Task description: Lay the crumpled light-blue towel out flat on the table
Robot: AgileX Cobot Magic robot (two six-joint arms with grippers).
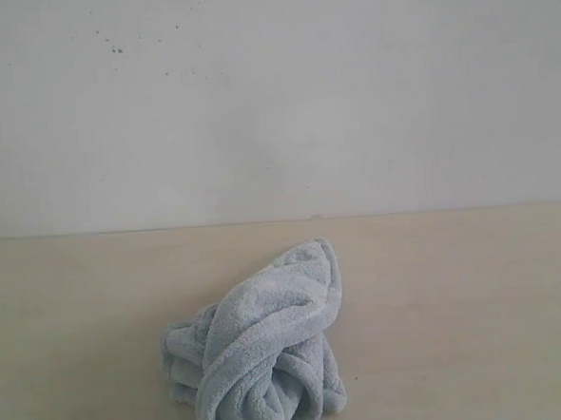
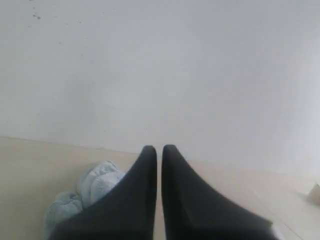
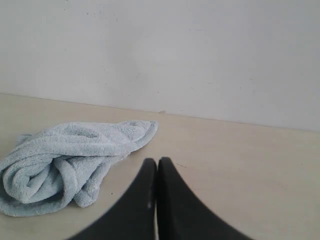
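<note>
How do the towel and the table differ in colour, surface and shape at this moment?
Colour: the towel is pale light blue, while the table is light beige.
Surface: the towel looks fluffy, while the table looks smooth and matte.
Shape: the towel is crumpled into a twisted heap, while the table is flat.
Extent: the towel covers only a small patch, while the table runs across the whole exterior view.
Both are pale and plain, with no pattern.

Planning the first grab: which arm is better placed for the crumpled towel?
Probably left: the towel lies left of centre, off to the left of the right gripper, though the left gripper blocks its own view.
</note>
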